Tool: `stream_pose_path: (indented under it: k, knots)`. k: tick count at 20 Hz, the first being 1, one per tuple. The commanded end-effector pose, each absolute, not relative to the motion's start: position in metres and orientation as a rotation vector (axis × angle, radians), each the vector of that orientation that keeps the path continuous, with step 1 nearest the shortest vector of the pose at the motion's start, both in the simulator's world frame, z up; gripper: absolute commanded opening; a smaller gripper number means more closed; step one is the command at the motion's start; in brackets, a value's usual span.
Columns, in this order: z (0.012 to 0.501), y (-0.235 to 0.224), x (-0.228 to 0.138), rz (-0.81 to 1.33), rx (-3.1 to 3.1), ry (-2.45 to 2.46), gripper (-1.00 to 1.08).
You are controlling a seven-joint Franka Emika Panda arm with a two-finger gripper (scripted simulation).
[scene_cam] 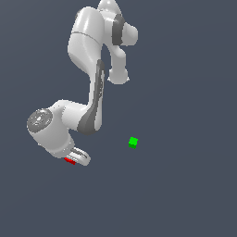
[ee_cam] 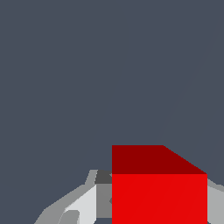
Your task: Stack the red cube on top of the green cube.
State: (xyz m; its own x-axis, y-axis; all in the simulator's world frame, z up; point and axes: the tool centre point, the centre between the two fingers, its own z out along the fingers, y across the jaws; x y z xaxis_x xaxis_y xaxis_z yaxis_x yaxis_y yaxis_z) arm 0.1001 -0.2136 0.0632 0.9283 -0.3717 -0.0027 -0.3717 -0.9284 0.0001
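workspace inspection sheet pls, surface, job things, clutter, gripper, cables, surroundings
surface: plain dark grey floor, unmarked
red cube: between the gripper's fingers, mostly hidden by them in the exterior view
green cube: alone on the floor, to the exterior view's right of the gripper, nothing on it
clutter: nothing seen
gripper: raised, fingers either side of the red cube; cube held off the floor
cables: nothing seen
surroundings: nothing seen beyond the arm

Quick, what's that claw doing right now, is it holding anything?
Claw: closed on the red cube, which sits between its fingers.
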Motion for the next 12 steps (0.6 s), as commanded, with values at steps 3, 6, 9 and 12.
stream_pose_path:
  k: [3, 6, 9, 12]
  knots:
    - [0.096, -0.214, 0.100, 0.001, -3.084, 0.595, -1.00]
    - [0.111, -0.214, 0.100, 0.000, -3.084, 0.595, -1.00]
    - [0.119, -0.214, 0.101, 0.000, -3.084, 0.595, -1.00]
    - [0.120, -0.214, 0.102, 0.000, -3.084, 0.595, -1.00]
